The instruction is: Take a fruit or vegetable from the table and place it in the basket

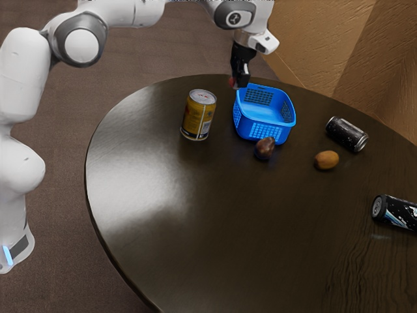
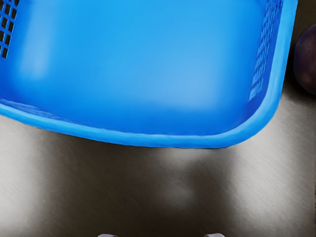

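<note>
My gripper (image 1: 240, 77) hangs just beyond the blue basket (image 1: 264, 133), at the basket's back corner on the exterior view's left. Behind its lower end a small part of a red thing (image 1: 232, 82) shows; whether it is held is hidden. A dark purplish-brown fruit (image 1: 264, 148) touches or nearly touches the basket's front. An orange-brown oval fruit (image 1: 326, 160) lies to its right in the exterior view. From my hand, the basket (image 2: 163, 139) looks bare inside, and the purplish fruit (image 2: 307, 59) lies outside its wall.
A yellow can (image 1: 198, 116) stands upright on the dark table (image 1: 215, 215), left of the basket in the exterior view. One dark can (image 1: 346, 134) lies tipped at the back right, and another can (image 1: 395, 212) lies at the right edge.
</note>
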